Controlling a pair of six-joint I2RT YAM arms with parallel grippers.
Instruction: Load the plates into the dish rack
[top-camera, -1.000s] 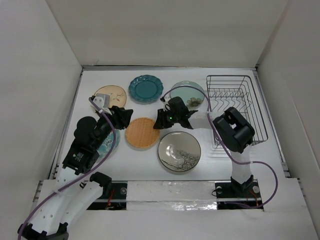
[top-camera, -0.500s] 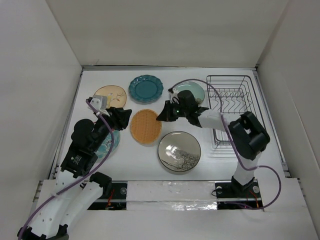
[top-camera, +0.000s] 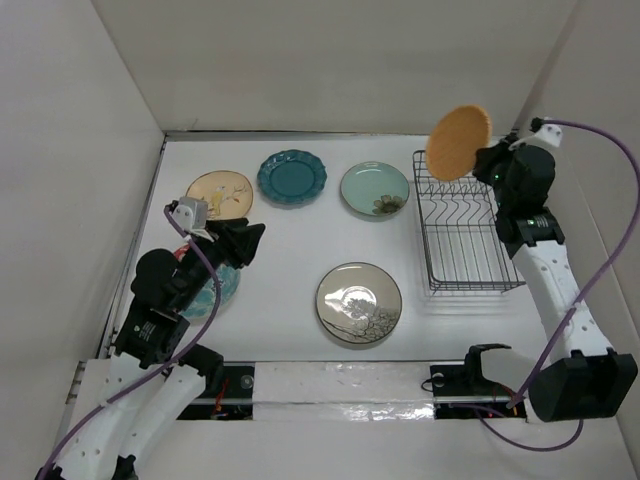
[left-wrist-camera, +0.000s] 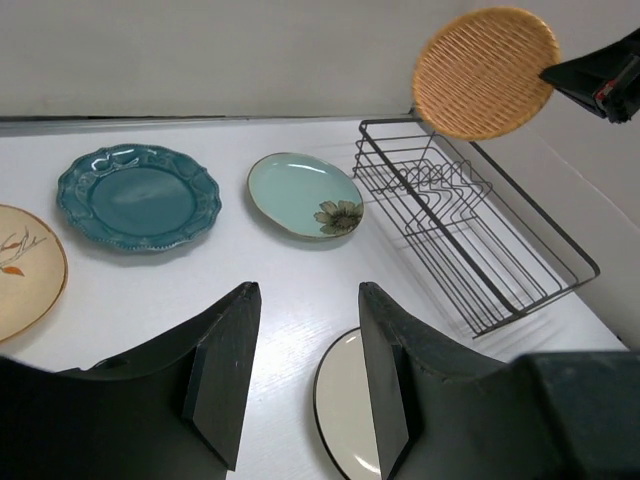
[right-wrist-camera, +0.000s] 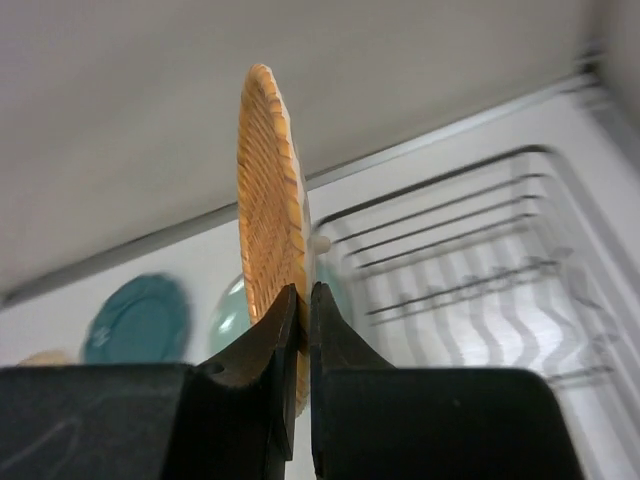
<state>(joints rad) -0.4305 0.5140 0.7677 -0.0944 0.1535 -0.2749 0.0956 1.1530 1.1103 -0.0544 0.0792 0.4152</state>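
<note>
Pinches orange woven-look plate (top-camera: 458, 142) upright in right gripper (right-wrist-camera: 300, 310), clear above wire dish rack (top-camera: 428, 240); holds left gripper (left-wrist-camera: 305, 370) spread.

Your right gripper (top-camera: 489, 166) has lifted the orange woven plate (top-camera: 458, 142) off the table and now holds it upright above the dish rack (top-camera: 470, 222).

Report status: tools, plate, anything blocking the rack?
Right tool shut on orange woven-look round plate, upright above black wire dish rack. Left tool open, empty. Rack holds no plates.

A white table (top-camera: 290, 240) sits boxed by plain white walls (top-camera: 330, 60), perhaps foam board.
</note>
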